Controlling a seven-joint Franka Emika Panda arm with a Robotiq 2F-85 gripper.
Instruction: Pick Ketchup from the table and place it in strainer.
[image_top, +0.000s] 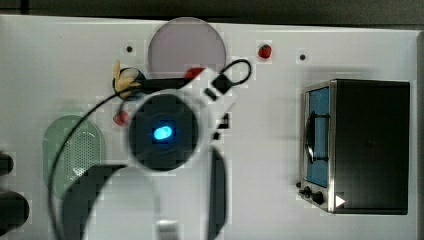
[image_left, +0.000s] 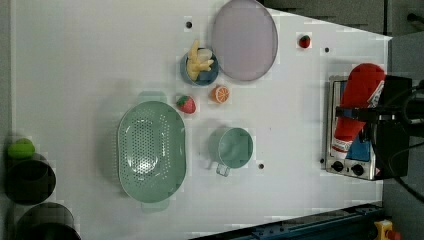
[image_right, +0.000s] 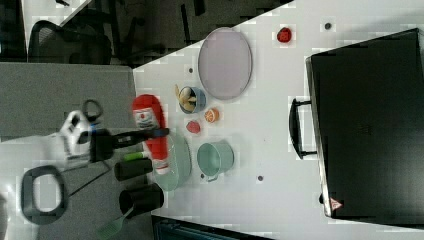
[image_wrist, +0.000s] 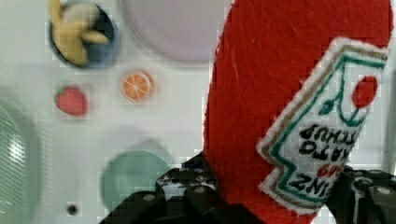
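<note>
Two strawberries (image_left: 186, 104) (image_left: 304, 41), one orange slice (image_left: 219, 93), one cup (image_left: 231, 148), one strainer (image_left: 151, 150), one Ketchup (image_left: 357, 107), one plate (image_left: 244, 39).

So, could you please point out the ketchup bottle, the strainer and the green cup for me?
ketchup bottle (image_left: 361, 95), left view, red body.
strainer (image_left: 151, 150), left view, perforated base.
green cup (image_left: 235, 147), left view, inside bottom.

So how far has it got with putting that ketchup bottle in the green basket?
The pick-up looks done: the hand is closed around the red ketchup bottle and holds it in the air, off the white table. The carrying is in hand now. Left to do: bring it over the pale green strainer, which has nothing in it yet, lower the bottle in and let go.
</note>
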